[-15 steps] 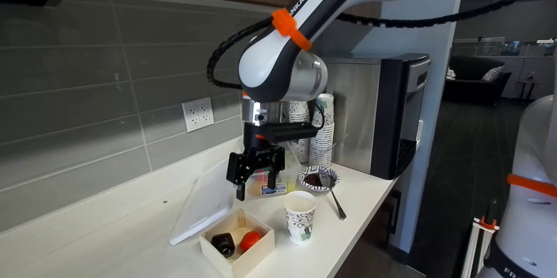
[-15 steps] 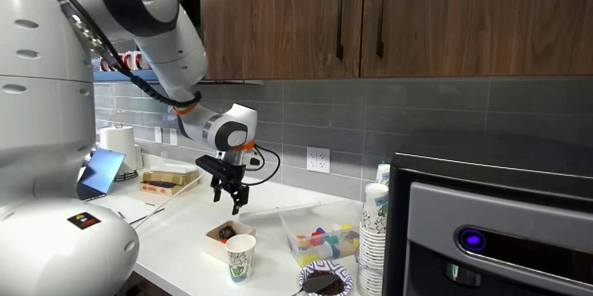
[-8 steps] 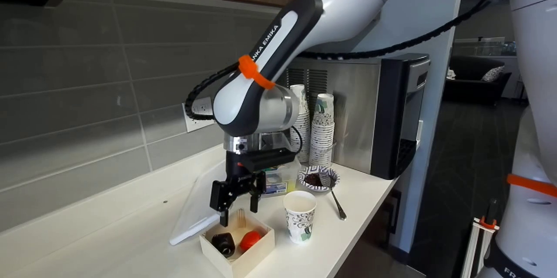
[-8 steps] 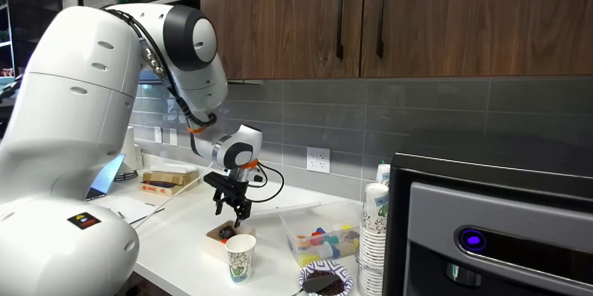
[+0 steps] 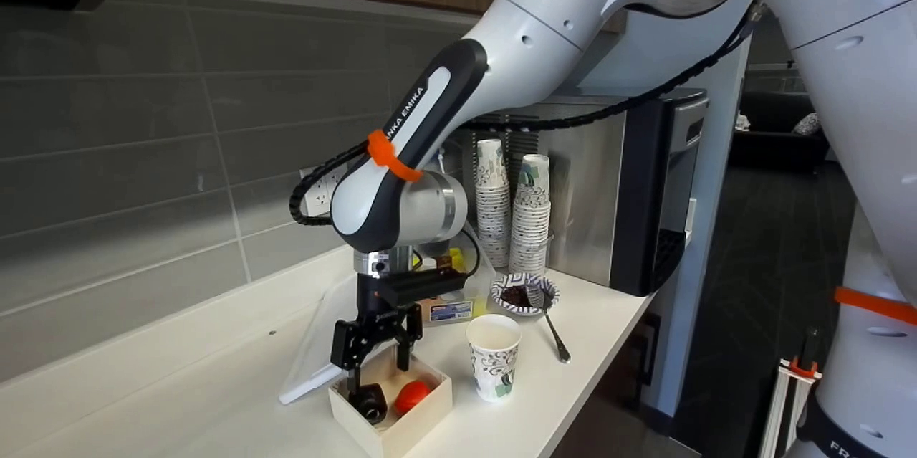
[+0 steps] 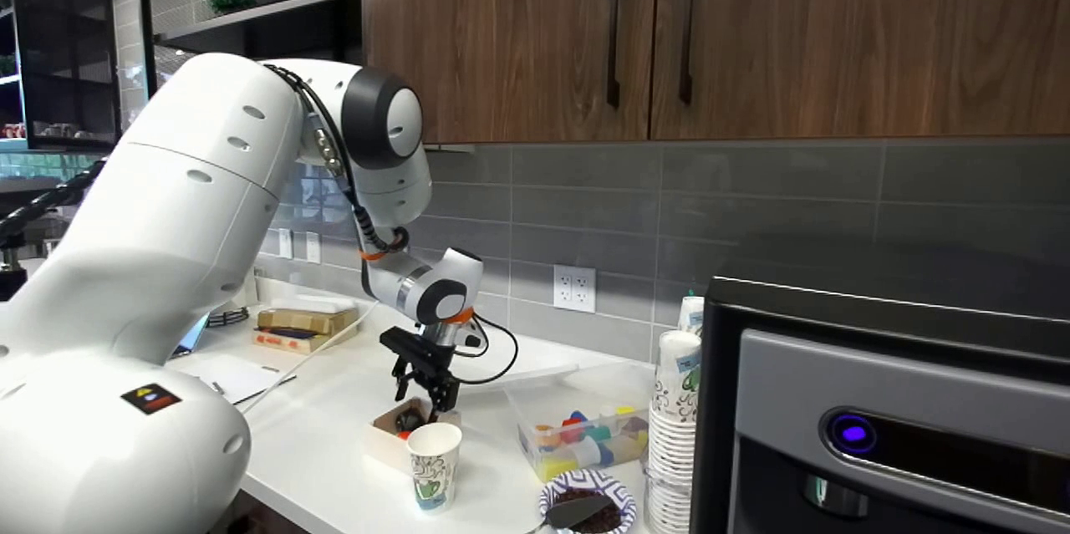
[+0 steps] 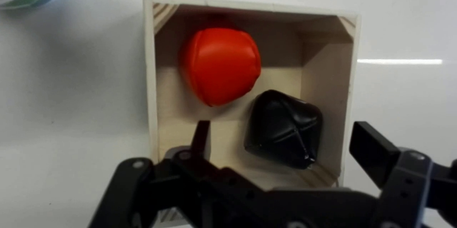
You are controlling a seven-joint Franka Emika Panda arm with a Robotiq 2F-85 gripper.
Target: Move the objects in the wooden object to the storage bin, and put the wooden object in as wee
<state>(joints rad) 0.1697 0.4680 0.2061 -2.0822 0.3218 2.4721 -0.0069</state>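
Observation:
The pale wooden box [image 5: 423, 426] stands on the counter; it also shows in the other views [image 6: 386, 446] [image 7: 150, 89]. Inside lie a red-orange ball [image 7: 223, 65] and a black faceted ball [image 7: 285, 135], side by side. Both balls also show in an exterior view, red [image 5: 412, 397] and black [image 5: 369, 403]. My gripper [image 5: 378, 378] is open and empty, pointing down low over the box. In the wrist view its fingers [image 7: 282, 128] stand on either side of the black ball, the right one over the box's outer edge. The clear storage bin [image 6: 577, 392] holds colourful items.
A paper cup [image 5: 494, 365] stands close beside the box. A translucent lid [image 5: 319, 343] leans by the box and bin. A patterned bowl with a spoon [image 6: 589, 480], cup stacks [image 5: 530, 236] and a steel dispenser [image 5: 587, 185] stand farther along. The tiled wall runs behind.
My gripper has come down from beside the bin to low over the wooden box, moving left in an exterior view. It stayed open. The box and balls have not moved.

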